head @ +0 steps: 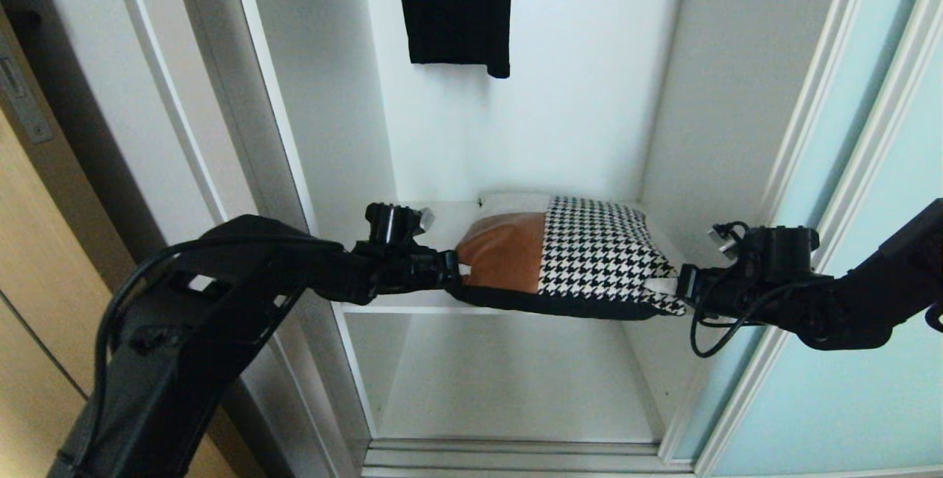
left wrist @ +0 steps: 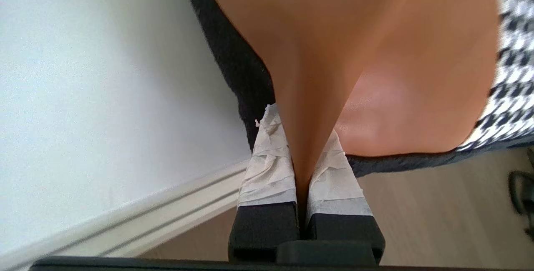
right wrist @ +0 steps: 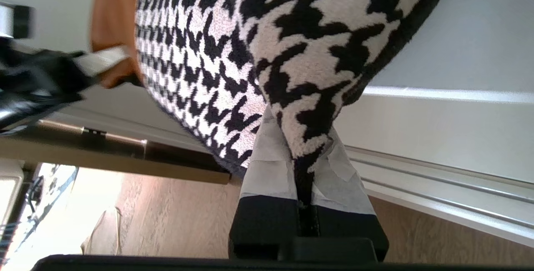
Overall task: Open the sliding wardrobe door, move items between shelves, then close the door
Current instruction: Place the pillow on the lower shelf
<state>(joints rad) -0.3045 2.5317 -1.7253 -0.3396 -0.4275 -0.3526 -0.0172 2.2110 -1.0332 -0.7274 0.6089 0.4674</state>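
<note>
Head view, door: the sliding wardrobe door (head: 847,331) is pushed aside to the right of the cushion, wardrobe interior open, so the opening step looks done.
Head view, cushion: the cushion (head: 567,261) sits across the front edge of the upper shelf (head: 398,307), overhanging it slightly, with the black garment (head: 457,6) hanging above it.
Head view, hands: left hand (head: 460,272) is at the cushion's tan leather end, right hand (head: 667,286) at its houndstooth corner, one on each side of the cushion.
Head view, target: the lower shelf (head: 508,389) lies directly beneath the cushion and looks the likely place for it.
Left wrist view: the taped fingertips (left wrist: 269,170) of the left hand (left wrist: 300,166) are pinched narrow on a fold of the cushion's (left wrist: 375,74) tan leather; firm hold.
Right wrist view: the right hand (right wrist: 302,170) is squeezed narrow too, its taped fingertips (right wrist: 265,170) gripping the houndstooth corner of the cushion (right wrist: 250,54); the left hand shows beyond the cushion.
Progress: door open and both grips on; I judge the move between shelves is only starting.
Left to do: carry the cushion to the other shelf, let go, slide the door shut.
</note>
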